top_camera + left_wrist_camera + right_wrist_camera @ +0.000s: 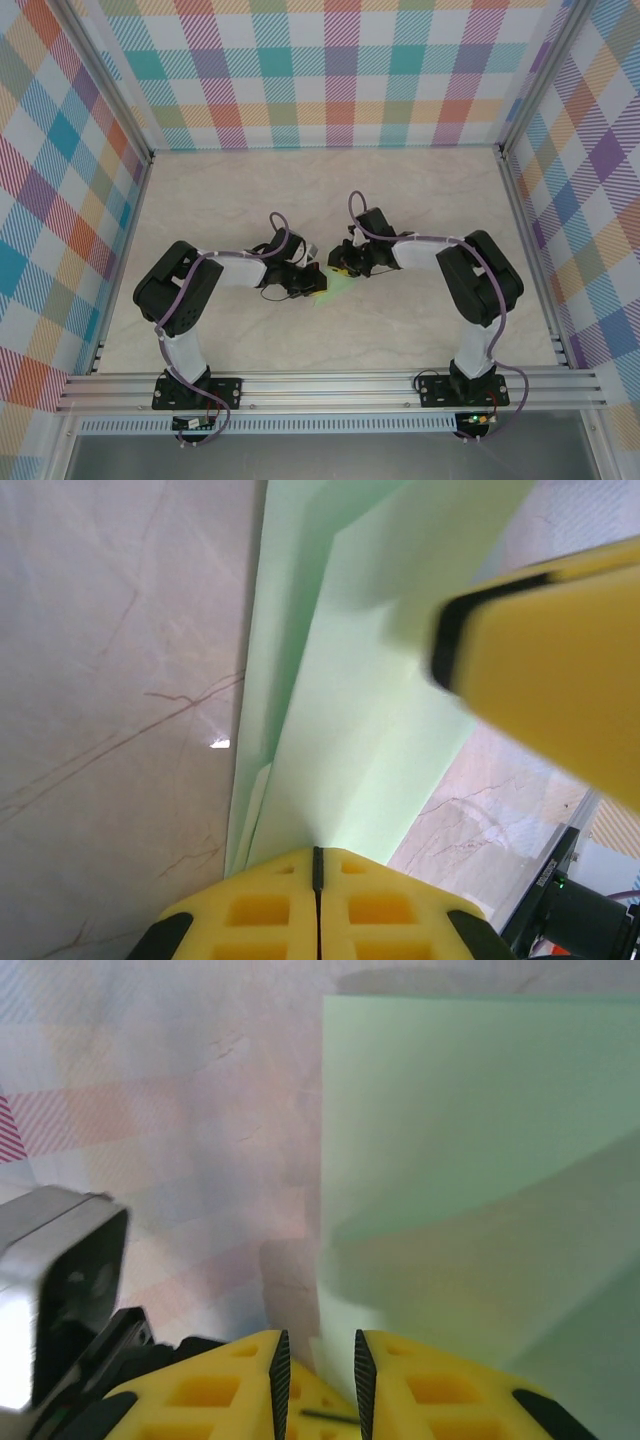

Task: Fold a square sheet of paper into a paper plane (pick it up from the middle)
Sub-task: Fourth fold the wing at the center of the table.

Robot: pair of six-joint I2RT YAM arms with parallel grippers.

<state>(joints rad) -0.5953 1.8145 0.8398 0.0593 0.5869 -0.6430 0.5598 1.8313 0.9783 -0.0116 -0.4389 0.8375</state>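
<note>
Paper fold under way, both tools meeting over the table [200,200] at mid-frame.
My left tool [318,855] is clamped tight on the paper [370,720], which is pale green, plain and part-folded, one flap lapped over another. My right tool [318,1345] stands a crack apart with the sheet's edge at its gap, so I judge nothing is gripped there. I'd hold the left pinch firm and close the right squarely on that edge before pressing any crease.
</note>
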